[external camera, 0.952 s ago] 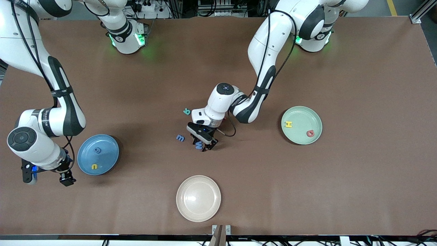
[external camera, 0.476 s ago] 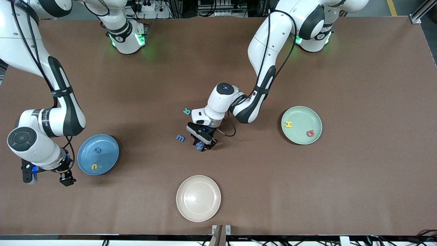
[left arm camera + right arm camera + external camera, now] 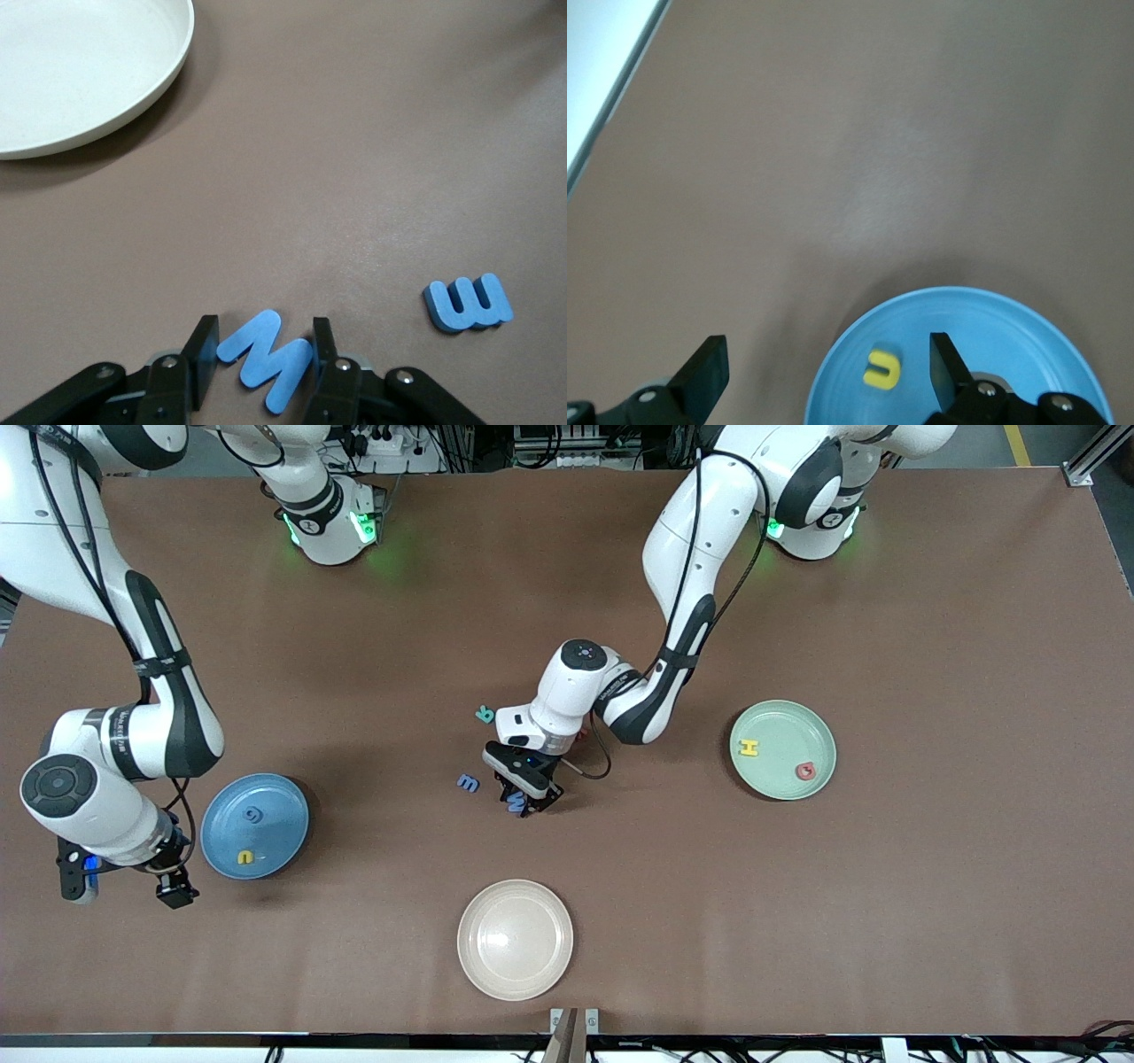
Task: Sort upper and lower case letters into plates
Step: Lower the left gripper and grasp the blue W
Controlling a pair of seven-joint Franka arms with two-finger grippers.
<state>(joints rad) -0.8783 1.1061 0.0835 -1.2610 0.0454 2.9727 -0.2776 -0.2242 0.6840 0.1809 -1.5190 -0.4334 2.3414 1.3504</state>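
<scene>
Brown worktop (image 3: 930,912): left tool (image 3: 523,804) pinches flat light-blue capital W (image 3: 266,359) mid-worktop, likely bound for pale green round plate (image 3: 819,731) holding capitals; right tool (image 3: 124,879) waits wide beside blue round plate (image 3: 283,815).

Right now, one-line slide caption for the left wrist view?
Left gripper closing around the light blue W on the table, blue m beside it, cream plate nearby.
</scene>
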